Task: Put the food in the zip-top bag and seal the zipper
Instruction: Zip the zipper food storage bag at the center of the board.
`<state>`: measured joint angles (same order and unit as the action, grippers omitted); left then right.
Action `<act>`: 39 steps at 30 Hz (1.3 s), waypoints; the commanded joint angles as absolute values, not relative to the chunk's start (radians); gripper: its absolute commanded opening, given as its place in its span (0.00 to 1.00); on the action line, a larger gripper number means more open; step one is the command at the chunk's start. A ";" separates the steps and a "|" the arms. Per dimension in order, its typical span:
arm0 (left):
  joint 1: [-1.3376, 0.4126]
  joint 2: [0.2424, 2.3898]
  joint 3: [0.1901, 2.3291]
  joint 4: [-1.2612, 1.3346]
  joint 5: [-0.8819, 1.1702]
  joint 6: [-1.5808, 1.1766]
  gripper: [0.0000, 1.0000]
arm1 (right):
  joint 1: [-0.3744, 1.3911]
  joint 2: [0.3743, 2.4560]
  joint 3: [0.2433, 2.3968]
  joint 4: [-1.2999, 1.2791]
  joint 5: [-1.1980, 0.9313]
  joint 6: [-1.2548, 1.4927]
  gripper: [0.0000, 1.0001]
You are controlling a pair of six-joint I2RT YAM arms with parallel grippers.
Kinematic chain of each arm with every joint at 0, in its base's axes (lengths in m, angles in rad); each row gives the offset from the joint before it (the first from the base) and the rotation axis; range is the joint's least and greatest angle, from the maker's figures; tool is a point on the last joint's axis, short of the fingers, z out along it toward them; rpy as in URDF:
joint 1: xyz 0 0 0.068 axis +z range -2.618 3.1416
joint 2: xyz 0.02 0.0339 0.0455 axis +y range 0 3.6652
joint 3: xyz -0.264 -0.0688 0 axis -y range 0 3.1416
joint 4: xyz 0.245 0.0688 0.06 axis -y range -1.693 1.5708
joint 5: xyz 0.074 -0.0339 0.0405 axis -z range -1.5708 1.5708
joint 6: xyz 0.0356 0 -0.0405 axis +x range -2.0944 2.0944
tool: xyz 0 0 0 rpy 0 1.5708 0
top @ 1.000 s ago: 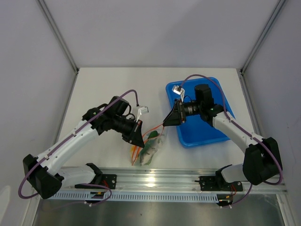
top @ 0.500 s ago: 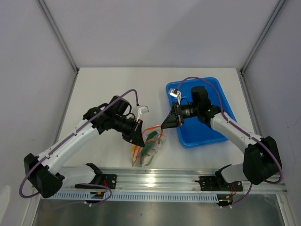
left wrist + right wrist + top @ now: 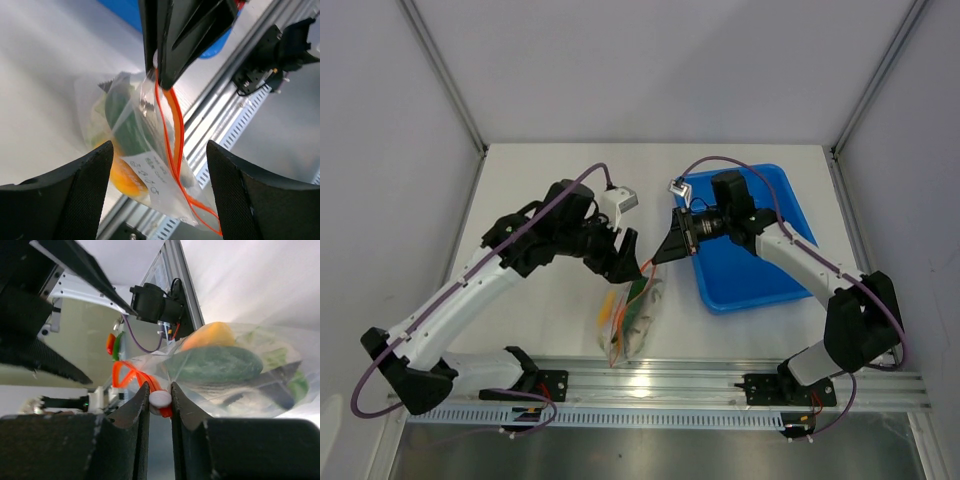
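- The left hand (image 3: 626, 252) has just let go; its jaws now stand wide on either side of the zip-top bag (image 3: 632, 315), clear of it.
- The bag, with the food (image 3: 215, 365) inside, hangs by its mouth over the bench (image 3: 550, 180).
- The right hand (image 3: 662, 254), closed narrow on the zipper (image 3: 172, 112) at its white slider (image 3: 161, 399), alone carries it now; the seal looks unfinished.

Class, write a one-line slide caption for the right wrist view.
Right gripper pinches the zipper of the zip-top bag holding the food.
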<state>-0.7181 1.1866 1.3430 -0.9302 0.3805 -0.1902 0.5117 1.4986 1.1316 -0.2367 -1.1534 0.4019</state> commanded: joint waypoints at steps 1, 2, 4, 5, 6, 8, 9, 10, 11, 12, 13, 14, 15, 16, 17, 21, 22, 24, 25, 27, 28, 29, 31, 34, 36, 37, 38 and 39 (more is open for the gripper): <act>-0.774 1.236 1.419 -0.894 0.206 -0.135 0.77 | 0.517 1.526 1.232 -0.290 -1.143 0.505 0.00; -0.800 1.244 1.427 -0.887 0.177 -0.133 0.78 | 0.517 1.543 1.244 -0.310 -1.141 0.520 0.00; -0.818 1.252 1.402 -0.839 0.130 -0.132 0.78 | 0.517 1.557 1.256 -0.308 -1.147 0.574 0.00; -0.825 1.256 1.394 -0.830 0.121 -0.132 0.79 | 0.515 1.560 1.265 -0.314 -1.149 0.587 0.00; -0.831 1.262 1.393 -0.824 0.098 -0.135 0.79 | 0.515 1.571 1.273 -0.327 -1.146 0.606 0.00; -0.850 1.279 1.390 -0.818 0.080 -0.135 0.79 | 0.514 1.580 1.304 -0.375 -1.140 0.607 0.00; -0.856 1.284 1.388 -0.816 0.077 -0.133 0.79 | 0.514 1.591 1.311 -0.388 -1.140 0.610 0.00; -0.864 1.285 1.384 -0.808 0.071 -0.135 0.79 | 0.514 1.594 1.318 -0.397 -1.138 0.615 0.00; -0.874 1.287 1.379 -0.792 0.068 -0.138 0.79 | 0.512 1.598 1.321 -0.403 -1.138 0.623 0.00; -0.877 1.292 1.373 -0.785 0.060 -0.152 0.80 | 0.512 1.601 1.321 -0.400 -1.138 0.630 0.00; -0.877 1.296 1.371 -0.784 0.054 -0.155 0.80 | 0.512 1.601 1.319 -0.393 -1.140 0.650 0.00; -0.877 1.313 1.368 -0.790 0.055 -0.158 0.80 | 0.512 1.601 1.318 -0.390 -1.140 0.653 0.00; -0.879 1.321 1.367 -0.792 0.057 -0.169 0.79 | 0.512 1.603 1.319 -0.388 -1.138 0.660 0.00; -0.879 1.325 1.362 -0.788 0.058 -0.175 0.79 | 0.512 1.605 1.318 -0.388 -1.138 0.664 0.00; -0.880 1.324 1.342 -0.782 0.072 -0.179 0.79 | 0.509 1.605 1.319 -0.388 -1.135 0.672 0.00; -0.881 1.325 1.296 -0.755 0.109 -0.225 0.69 | 0.505 1.605 1.318 -0.380 -1.123 0.683 0.00; -0.881 1.325 1.290 -0.750 0.117 -0.232 0.65 | 0.502 1.606 1.318 -0.379 -1.120 0.686 0.00; -0.881 1.322 1.264 -0.744 0.139 -0.248 0.48 | 0.500 1.606 1.318 -0.368 -1.112 0.698 0.00; -0.881 1.321 1.255 -0.739 0.138 -0.253 0.42 | 0.499 1.605 1.319 -0.368 -1.109 0.699 0.00; -0.879 1.315 1.247 -0.739 0.134 -0.262 0.29 | 0.499 1.605 1.325 -0.373 -1.112 0.695 0.00; -0.879 1.315 1.247 -0.742 0.132 -0.264 0.24 | 0.499 1.603 1.325 -0.377 -1.111 0.690 0.00; -0.879 1.316 1.246 -0.745 0.132 -0.265 0.18 | 0.497 1.603 1.327 -0.386 -1.109 0.686 0.00; -0.877 1.327 1.261 -0.765 0.152 -0.261 0.01 | 0.494 1.601 1.324 -0.396 -1.108 0.673 0.00; -0.876 1.325 1.269 -0.782 0.181 -0.247 0.01 | 0.488 1.603 1.327 -0.413 -1.095 0.649 0.07; -0.874 1.310 1.262 -0.779 0.198 -0.236 0.01 | 0.477 1.605 1.335 -0.433 -1.092 0.640 0.18; -0.871 1.304 1.258 -0.778 0.221 -0.235 0.01 | 0.476 1.606 1.338 -0.449 -1.092 0.623 0.22; -0.867 1.287 1.252 -0.778 0.233 -0.232 0.01 | 0.472 1.608 1.342 -0.460 -1.092 0.614 0.24; -0.862 1.281 1.250 -0.778 0.251 -0.227 0.01 | 0.466 1.609 1.359 -0.477 -1.089 0.601 0.34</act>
<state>-0.8677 1.3258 1.2507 -0.7670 0.1627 -0.2501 0.4953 1.6089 1.2858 -0.4564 -1.1038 0.6445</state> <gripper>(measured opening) 0.009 0.303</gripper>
